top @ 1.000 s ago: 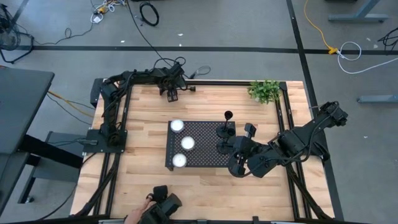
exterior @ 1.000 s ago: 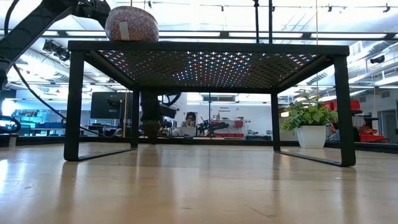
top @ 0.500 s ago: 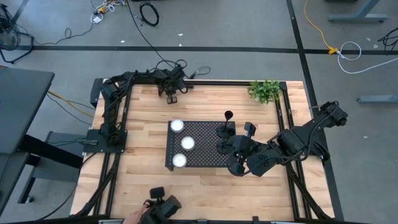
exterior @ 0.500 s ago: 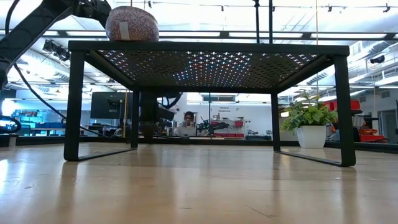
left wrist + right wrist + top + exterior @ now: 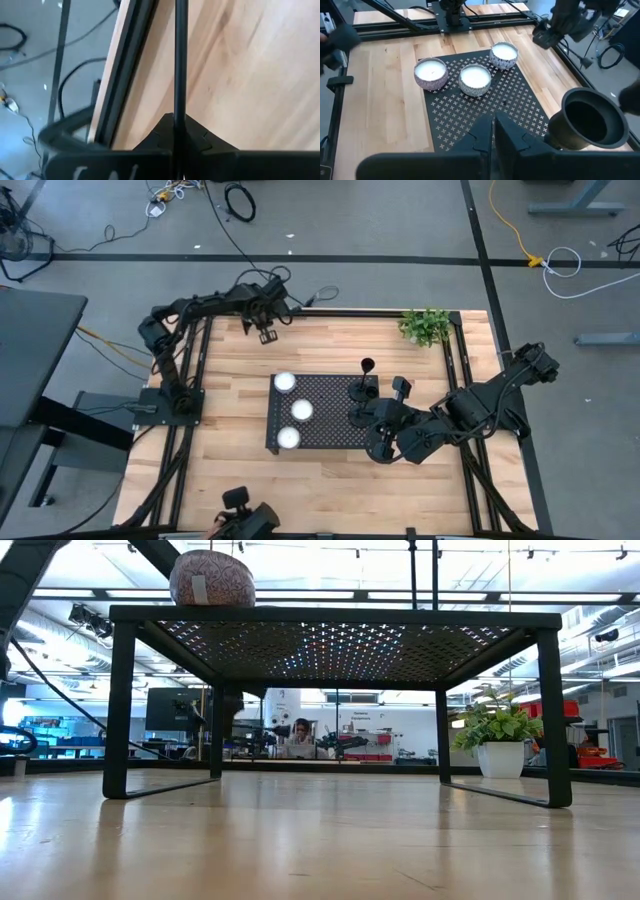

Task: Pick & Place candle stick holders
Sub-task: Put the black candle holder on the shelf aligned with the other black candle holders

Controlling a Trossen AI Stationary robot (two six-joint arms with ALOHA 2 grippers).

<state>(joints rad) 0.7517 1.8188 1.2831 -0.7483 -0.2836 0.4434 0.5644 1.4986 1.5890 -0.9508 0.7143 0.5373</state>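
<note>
A thin black candle stick holder stem [image 5: 180, 55] runs between the shut fingers of my left gripper [image 5: 179, 120], which hangs over the table's far left part [image 5: 267, 333]. The stem's ends are out of view. More candle stick holders [image 5: 360, 392] stand on their round bases at the right end of the black perforated tray [image 5: 330, 430]. My right gripper [image 5: 492, 122] is shut with nothing in it, above that end [image 5: 378, 430]. One holder's cup [image 5: 592, 122] shows close beside it. My left gripper pinches the holder's thin stem [image 5: 180, 107] between its two fingers. The fingers come steeply from above and lie nearly along the stem. It runs straight on past the fingertips and out of the picture. Its base cannot be seen.
Three white candles in bowls [image 5: 284, 382] [image 5: 301, 410] [image 5: 288, 438] sit at the tray's left end. The tray stands on legs [image 5: 120, 705]. A potted plant [image 5: 427, 325] is at the far right corner. A person's hand with a dark object [image 5: 245, 520] shows at the near edge.
My left gripper has risen from the table near the far edge and moved a little toward the table's left edge. In the low view its dark shape no longer reaches down to the tabletop. The hand at the near edge has shifted.
</note>
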